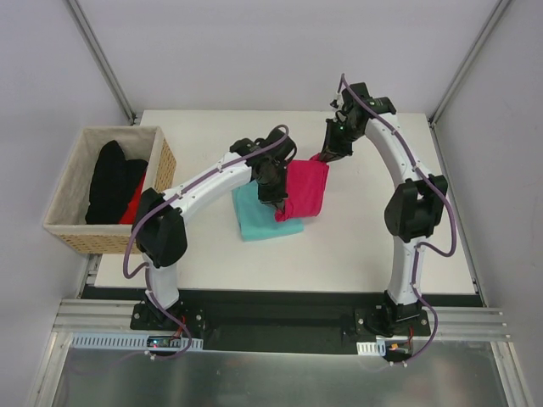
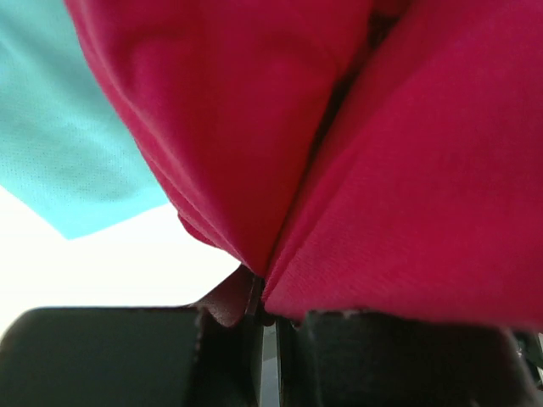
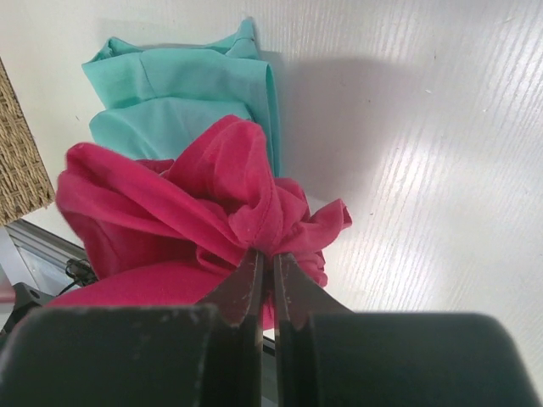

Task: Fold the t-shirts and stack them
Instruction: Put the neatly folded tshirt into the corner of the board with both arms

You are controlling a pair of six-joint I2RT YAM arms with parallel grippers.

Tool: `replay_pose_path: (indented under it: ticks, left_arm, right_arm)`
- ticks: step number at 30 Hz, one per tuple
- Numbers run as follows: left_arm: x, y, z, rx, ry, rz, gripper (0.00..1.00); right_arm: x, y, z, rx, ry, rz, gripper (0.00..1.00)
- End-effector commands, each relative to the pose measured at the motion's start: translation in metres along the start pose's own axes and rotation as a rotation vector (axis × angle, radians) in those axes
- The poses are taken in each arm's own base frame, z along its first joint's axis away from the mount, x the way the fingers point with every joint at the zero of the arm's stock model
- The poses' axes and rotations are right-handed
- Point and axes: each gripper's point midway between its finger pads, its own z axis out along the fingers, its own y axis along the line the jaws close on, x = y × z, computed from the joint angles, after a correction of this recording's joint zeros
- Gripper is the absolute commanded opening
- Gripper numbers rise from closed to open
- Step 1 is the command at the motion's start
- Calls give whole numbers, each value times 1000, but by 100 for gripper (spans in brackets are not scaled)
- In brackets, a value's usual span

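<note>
Pink shirt cloth is found pinched in the clenched left hand at its near edge, while the far edge is bunched and gripped tight by the right hand. It is thus held slung between both hands, judged so that it can be laid upon the folded teal shirt, which lies on the worktop partly beneath it. Stacking is not yet done.
</note>
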Motion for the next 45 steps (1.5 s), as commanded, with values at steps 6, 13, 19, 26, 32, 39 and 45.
replay_pose_path:
  ticks: [6,13,19,26,32,39,45]
  left_arm:
    - [-3,9,-22,-11,-56,-33,0]
    - [1,21,-21,-28,-48,-61,0]
    - [7,33,-17,-41,-34,-88,0]
    - [18,55,-13,-69,-25,-141,0]
    - [25,73,-14,-78,-23,-185,0]
    - [34,81,-13,-78,-12,-198,0]
    - [43,87,-9,-93,10,-199,0]
  right_arm:
    - [3,19,-9,-38,-5,-46,1]
    - [11,24,5,-32,42,-64,1]
    - [12,24,16,-22,66,-61,1]
    - [22,33,35,-27,115,-79,1]
    - [22,46,48,-36,134,-98,1]
    - [42,46,72,-25,219,-110,1]
    - [61,40,89,10,277,-123,28]
